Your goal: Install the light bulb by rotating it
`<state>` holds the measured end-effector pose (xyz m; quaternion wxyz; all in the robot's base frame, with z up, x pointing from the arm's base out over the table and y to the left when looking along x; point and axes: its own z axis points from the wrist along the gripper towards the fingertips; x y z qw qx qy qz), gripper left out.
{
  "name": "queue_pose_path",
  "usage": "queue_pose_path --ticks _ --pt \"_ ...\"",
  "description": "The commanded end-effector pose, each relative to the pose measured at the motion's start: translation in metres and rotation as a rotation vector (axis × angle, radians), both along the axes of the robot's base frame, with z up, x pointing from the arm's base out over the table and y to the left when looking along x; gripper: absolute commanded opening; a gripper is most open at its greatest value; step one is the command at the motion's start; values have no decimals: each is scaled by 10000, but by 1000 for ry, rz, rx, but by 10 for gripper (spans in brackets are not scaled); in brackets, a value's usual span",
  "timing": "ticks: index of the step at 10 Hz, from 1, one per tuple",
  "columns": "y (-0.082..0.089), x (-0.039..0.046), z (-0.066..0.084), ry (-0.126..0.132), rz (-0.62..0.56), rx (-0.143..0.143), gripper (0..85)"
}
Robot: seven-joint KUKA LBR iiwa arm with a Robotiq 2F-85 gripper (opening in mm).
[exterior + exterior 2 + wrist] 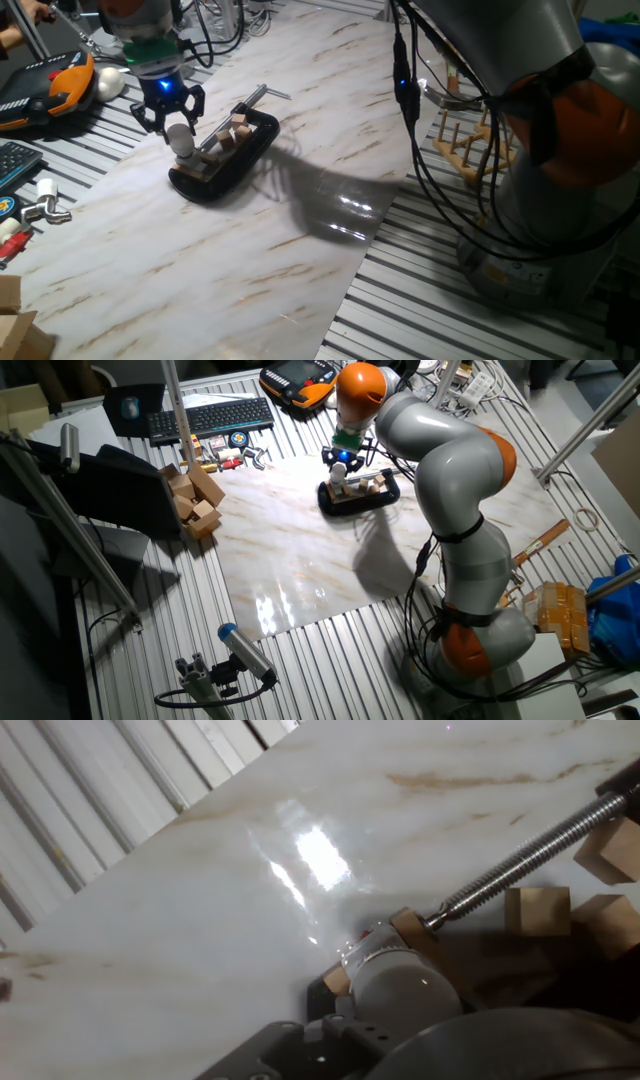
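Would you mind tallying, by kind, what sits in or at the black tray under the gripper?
Light bulb: 1, at the tray's near end, under the gripper
Threaded metal rod: 1
Wooden blocks clearly in the hand view: 3
Black tray: 1
Total: 6

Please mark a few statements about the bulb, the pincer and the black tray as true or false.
1. The light bulb is between the fingers of the pincer. True.
2. The bulb lies loose on the marble sheet, far from the tray. False: it stands upright at the end of the black tray.
3. Small wooden blocks sit in the tray. True.
4. The threaded metal rod lies off the tray by the keyboard. False: it runs along the tray beside the blocks.
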<state>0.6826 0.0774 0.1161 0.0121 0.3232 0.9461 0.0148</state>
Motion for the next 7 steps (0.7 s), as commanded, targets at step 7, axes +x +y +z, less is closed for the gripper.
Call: queue_pose_path --ticks 7 --pt "-3 -3 9 -36 -73 -15 0"
